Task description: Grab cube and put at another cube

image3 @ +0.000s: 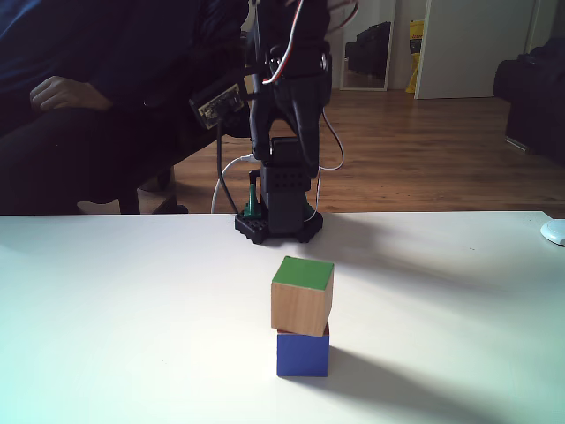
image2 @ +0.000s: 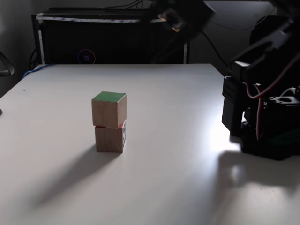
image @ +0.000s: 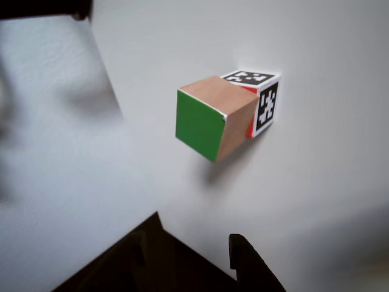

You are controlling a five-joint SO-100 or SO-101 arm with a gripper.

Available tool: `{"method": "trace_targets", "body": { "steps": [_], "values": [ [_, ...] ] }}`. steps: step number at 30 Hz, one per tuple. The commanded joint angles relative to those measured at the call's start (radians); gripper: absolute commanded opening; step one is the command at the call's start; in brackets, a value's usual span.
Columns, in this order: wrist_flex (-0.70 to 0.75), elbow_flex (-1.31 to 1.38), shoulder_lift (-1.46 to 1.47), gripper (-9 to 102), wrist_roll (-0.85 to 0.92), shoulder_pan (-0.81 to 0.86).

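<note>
White table [image2: 187, 187], wood floor [image3: 441, 150] behind

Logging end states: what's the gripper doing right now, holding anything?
Gripper: open, holding nothing; the green-faced wooden cube rests on the red marker-patterned cube, away from it.

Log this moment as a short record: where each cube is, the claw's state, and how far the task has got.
green-topped cube: stacked on the other cube, slightly offset, green face up
marker cube: on the white table, underneath
claw: apart from the stack, holding nothing; open or shut unclear
task stage: cube appears placed
background: a person's hand behind the table
</note>
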State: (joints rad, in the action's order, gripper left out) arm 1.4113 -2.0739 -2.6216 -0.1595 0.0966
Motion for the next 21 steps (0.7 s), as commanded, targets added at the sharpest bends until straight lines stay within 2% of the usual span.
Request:
{"method": "trace_targets", "body": {
  "steps": [1, 10, 12, 21],
  "values": [
    [-0.064, -0.184, -0.236, 15, 0.038, 0.014],
    [-0.135, -0.560, -0.580, 0, 0.104, 0.023],
    [-0.133, -0.629, -0.658, 0, 0.109, 0.023],
    [-0.189, -0.816, -0.667, 0, 0.161, 0.021]
  ]
}}
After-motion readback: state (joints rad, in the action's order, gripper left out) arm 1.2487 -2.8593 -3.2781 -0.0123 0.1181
